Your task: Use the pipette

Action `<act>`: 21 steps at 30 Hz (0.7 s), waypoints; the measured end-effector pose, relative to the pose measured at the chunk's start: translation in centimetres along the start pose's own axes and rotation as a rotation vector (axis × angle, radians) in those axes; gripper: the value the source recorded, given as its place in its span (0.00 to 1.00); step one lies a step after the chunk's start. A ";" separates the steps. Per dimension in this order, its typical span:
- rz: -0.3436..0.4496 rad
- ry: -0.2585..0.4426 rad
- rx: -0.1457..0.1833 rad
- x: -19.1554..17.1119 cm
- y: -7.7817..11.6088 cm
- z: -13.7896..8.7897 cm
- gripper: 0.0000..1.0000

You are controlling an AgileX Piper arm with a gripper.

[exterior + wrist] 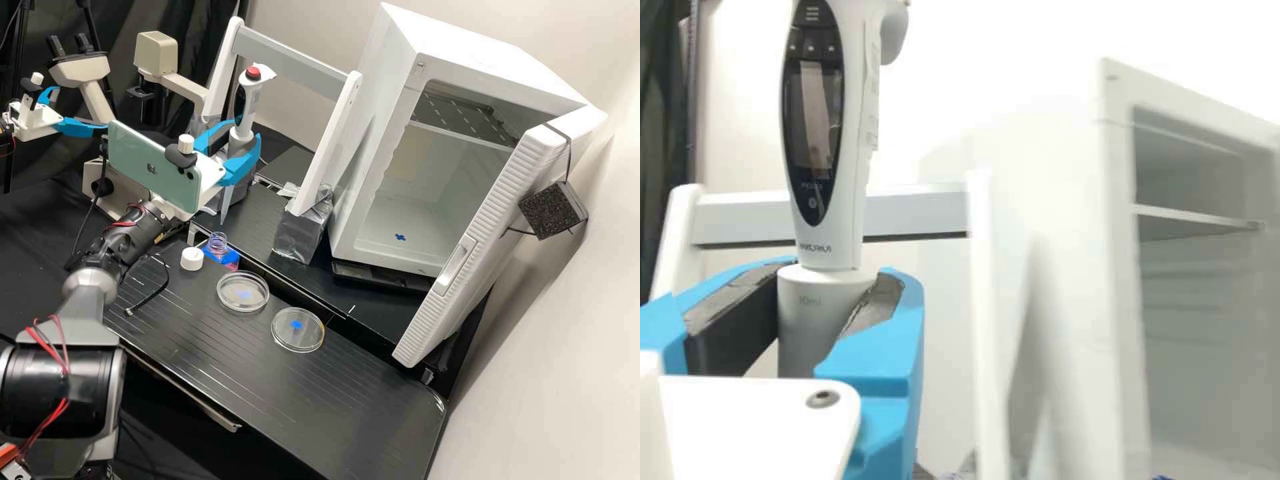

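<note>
Above the surface [360, 393], by its far edge, my pincer [244, 139] is closed around the pipette [247, 112], near upright. Positioning step, likely; next, centre the tip [227, 201] over the open bottle [218, 245], lower gently.

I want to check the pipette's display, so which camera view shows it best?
The wrist view: the pipette's display is large and turned mostly toward the camera. The high view shows it smaller and side-on, as a narrow dark strip.

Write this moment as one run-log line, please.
gripper: closed on electronic pipette, roughly upright | bottle: uncapped, white screw cap beside it | petri dishes: two, on bench
</note>
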 end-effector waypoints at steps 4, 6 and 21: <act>0.016 0.007 0.053 -1.4 2.4 1.4 0.00; 0.030 0.015 0.067 -2.1 3.6 2.3 0.00; 0.009 0.116 -0.012 -6.5 6.4 5.2 0.00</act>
